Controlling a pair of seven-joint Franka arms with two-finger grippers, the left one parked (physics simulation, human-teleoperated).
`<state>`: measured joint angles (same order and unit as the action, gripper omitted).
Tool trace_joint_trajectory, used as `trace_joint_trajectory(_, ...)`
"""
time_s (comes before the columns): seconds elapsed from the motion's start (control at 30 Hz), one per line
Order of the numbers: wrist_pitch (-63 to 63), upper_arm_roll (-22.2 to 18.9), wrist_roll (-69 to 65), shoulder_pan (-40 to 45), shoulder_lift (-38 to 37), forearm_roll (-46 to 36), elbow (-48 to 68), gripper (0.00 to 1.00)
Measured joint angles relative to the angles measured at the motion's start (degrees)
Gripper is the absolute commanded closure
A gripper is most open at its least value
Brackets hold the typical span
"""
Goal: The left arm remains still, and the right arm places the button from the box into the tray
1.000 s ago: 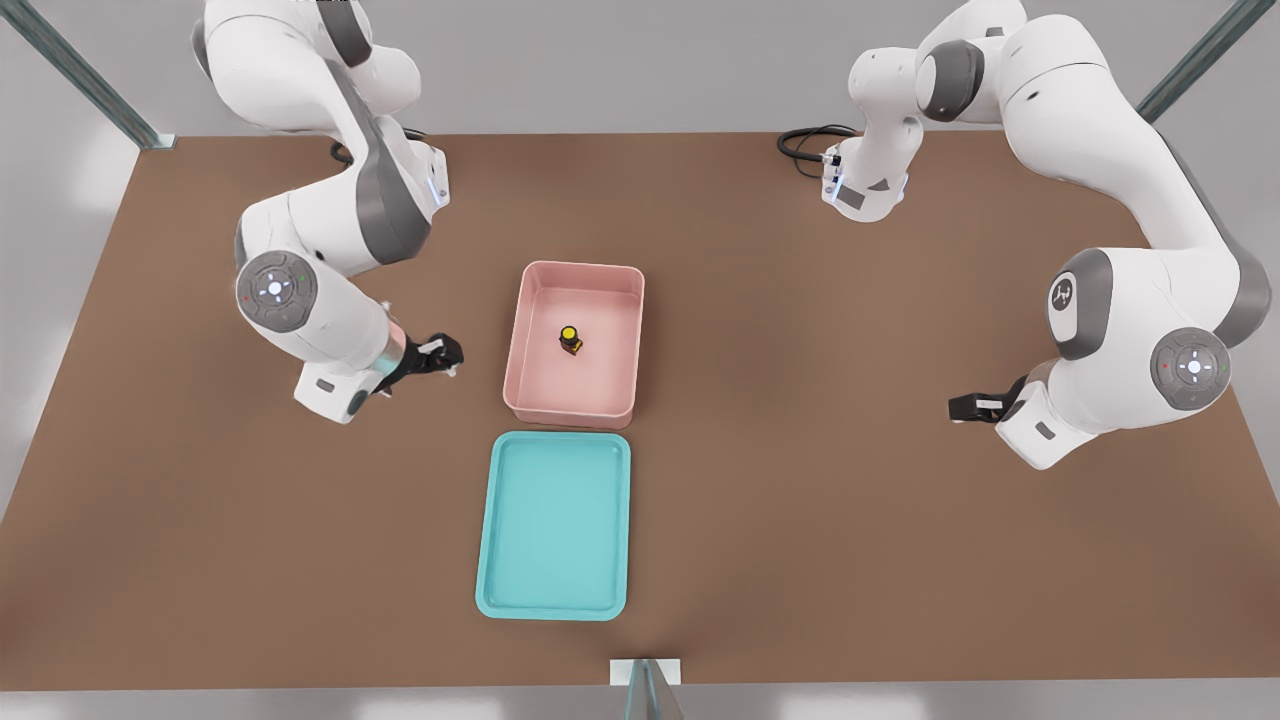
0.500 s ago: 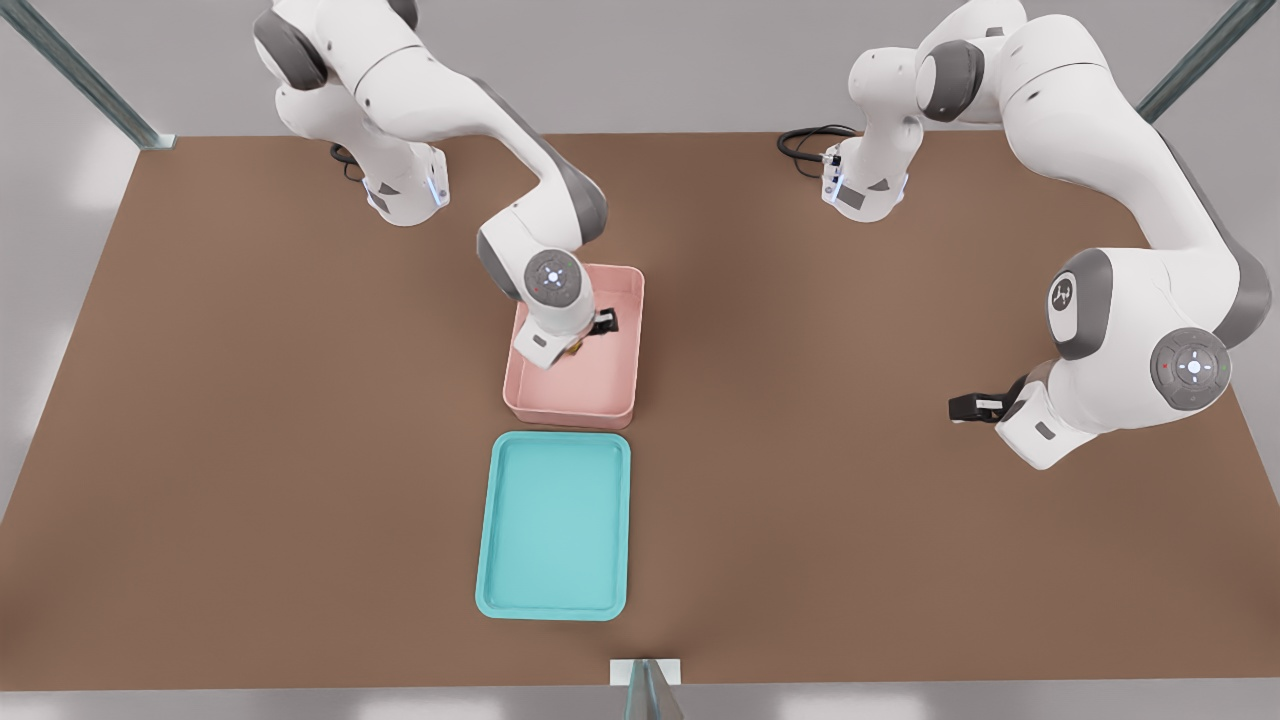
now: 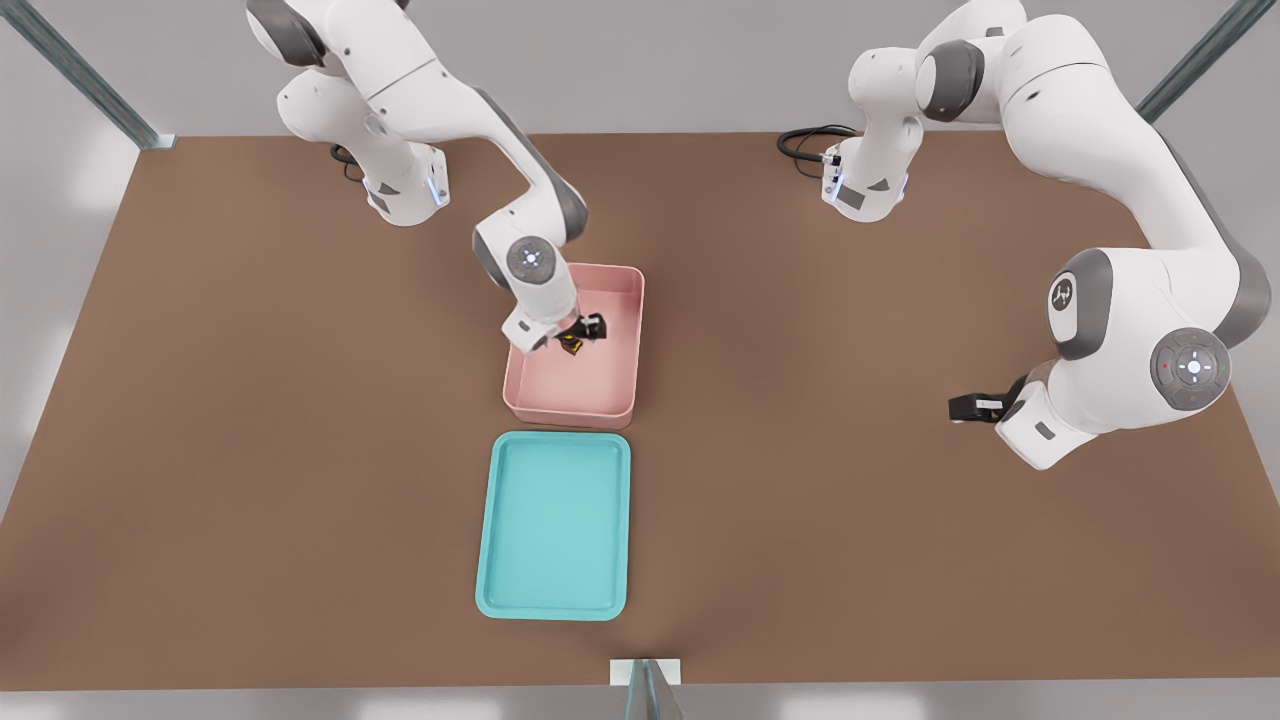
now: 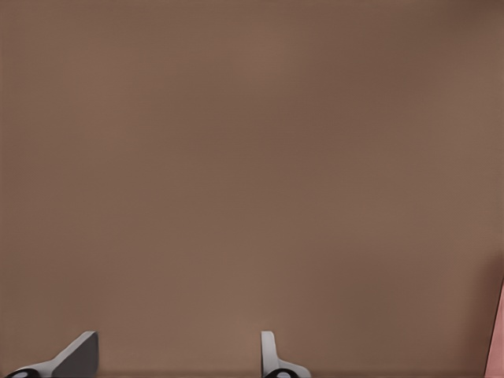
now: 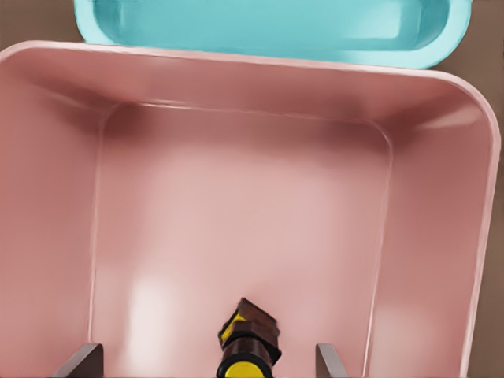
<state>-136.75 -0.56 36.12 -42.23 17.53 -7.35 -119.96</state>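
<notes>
The pink box stands mid-table, with the turquoise tray just in front of it. Inside the box is the button, a black stub with a yellow cap. My gripper reaches down into the box from the arm on the front view's left and hangs right over the button. In the right wrist view the button lies between my gripper's fingers, which stand wide apart and do not touch it. Beyond the box wall I see the tray, with nothing in it.
The parked arm fills the front view's right side, its gripper well above the brown table. Black cables lie at the back edge. A metal post stands at the front edge.
My arm swung from the front view's left side over to the box and then sank lower into it, over the button. Box, tray and parked arm have not moved.
</notes>
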Motion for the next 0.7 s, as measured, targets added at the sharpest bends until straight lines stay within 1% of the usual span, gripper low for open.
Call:
trace_joint_trajectory(0.17, -3.48, -0.84, -0.44, -0.11, 0.15, 0.06, -2.95, 0.0)
trace_joint_trajectory(0.4, -5.3, -0.87, -1.81, -0.41, 0.13, 0.06, -5.02, 0.0)
trace_joint_trajectory(0.7, -10.44, 2.09, -2.32, -0.91, 0.77, -0.17, -9.24, 0.0)
